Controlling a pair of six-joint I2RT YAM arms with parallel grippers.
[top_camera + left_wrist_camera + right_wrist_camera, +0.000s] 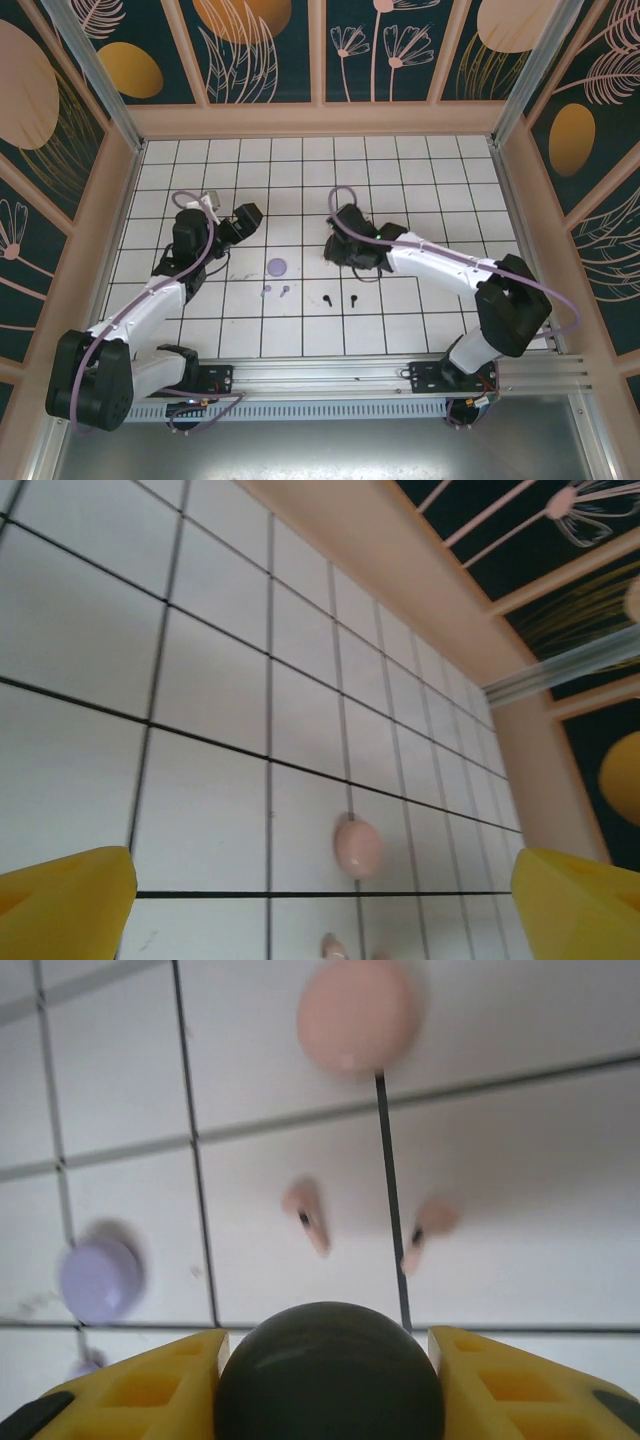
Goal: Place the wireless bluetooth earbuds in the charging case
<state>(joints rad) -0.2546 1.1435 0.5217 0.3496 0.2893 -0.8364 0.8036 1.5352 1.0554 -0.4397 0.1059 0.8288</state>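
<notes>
Clamping the black charging case in the right gripper.
Wrist: pale pink earbuds just past it; overhead: black earbuds nearby — left gripper wide apart.

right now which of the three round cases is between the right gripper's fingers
The black case, flanked by the yellow fingers; the pink case and lilac case lie apart.

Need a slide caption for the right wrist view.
Right gripper clasps black case; ahead lie two pink earbuds, pink case, lilac case.
</notes>
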